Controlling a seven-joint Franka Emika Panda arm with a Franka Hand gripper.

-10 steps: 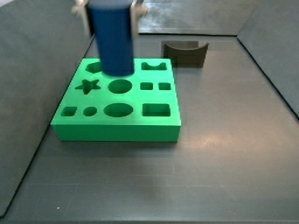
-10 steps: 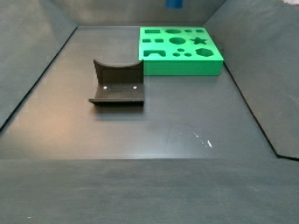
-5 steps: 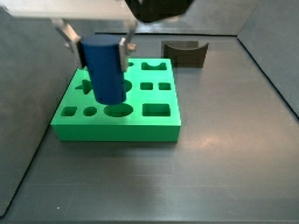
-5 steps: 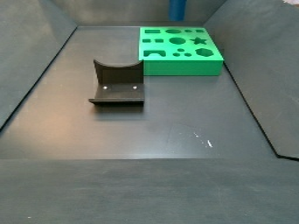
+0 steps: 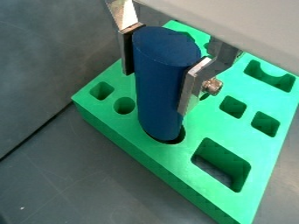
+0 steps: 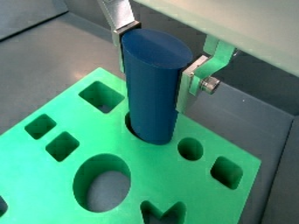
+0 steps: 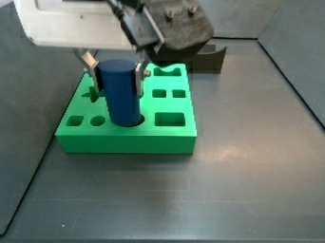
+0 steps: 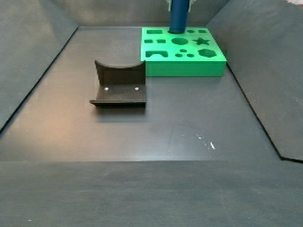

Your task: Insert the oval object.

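I see the dark blue oval object (image 5: 162,80) between the gripper's (image 5: 159,63) silver fingers (image 5: 197,80), above the bright green block (image 5: 176,166).

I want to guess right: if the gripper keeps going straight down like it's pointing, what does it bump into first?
Probably the green block. The gripper points down, shut on the oval object, whose bottom end is already in an oval hole. How deep that hole goes isn't visible.

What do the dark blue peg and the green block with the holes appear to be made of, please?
The oval object, clamped between the gripper fingers with its base in a hole, looks like matte plastic: uniform dark blue, soft highlights, no grain. The green block also looks like plastic, possibly printed or molded: flat saturated color, crisp hole edges. Neither can be confirmed by sight.
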